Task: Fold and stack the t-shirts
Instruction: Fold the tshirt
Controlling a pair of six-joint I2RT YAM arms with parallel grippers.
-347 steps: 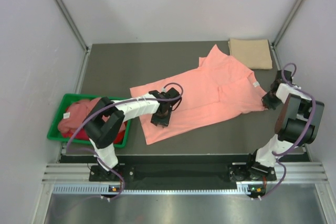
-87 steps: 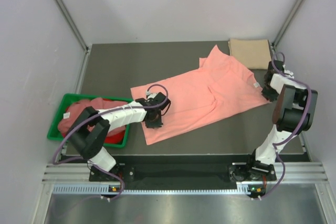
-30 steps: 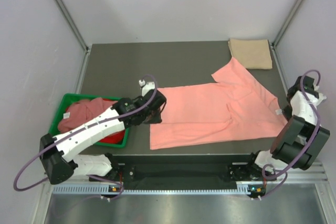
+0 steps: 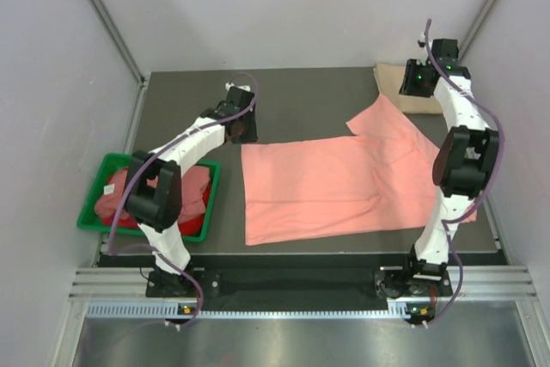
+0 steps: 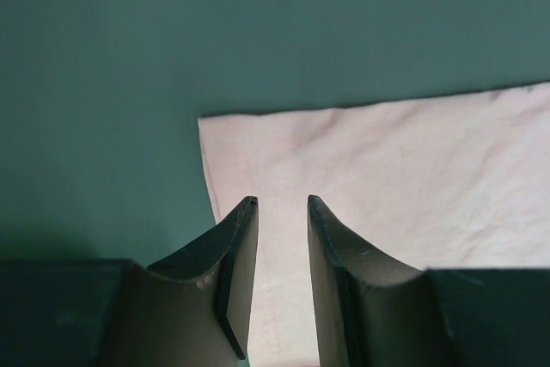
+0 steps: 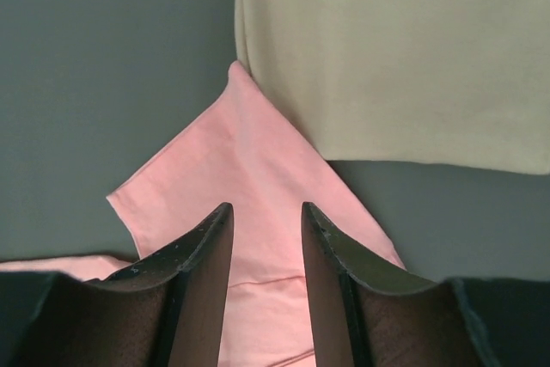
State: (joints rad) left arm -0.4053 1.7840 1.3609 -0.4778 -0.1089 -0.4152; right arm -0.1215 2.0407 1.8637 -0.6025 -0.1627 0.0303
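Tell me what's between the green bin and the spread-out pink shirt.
Only a bare strip of dark table, seen in the top view, separates the green bin from the salmon-pink shirt.

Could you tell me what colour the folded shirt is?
The folded shirt is plain tan-beige, clearest in the right wrist view.

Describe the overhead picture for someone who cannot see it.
A salmon-pink t-shirt lies spread flat on a dark table. The robot's left gripper hovers near the shirt's far left corner, and the right gripper hovers above a sleeve beside a folded tan shirt. A green bin holding pink and red shirts sits on the left.
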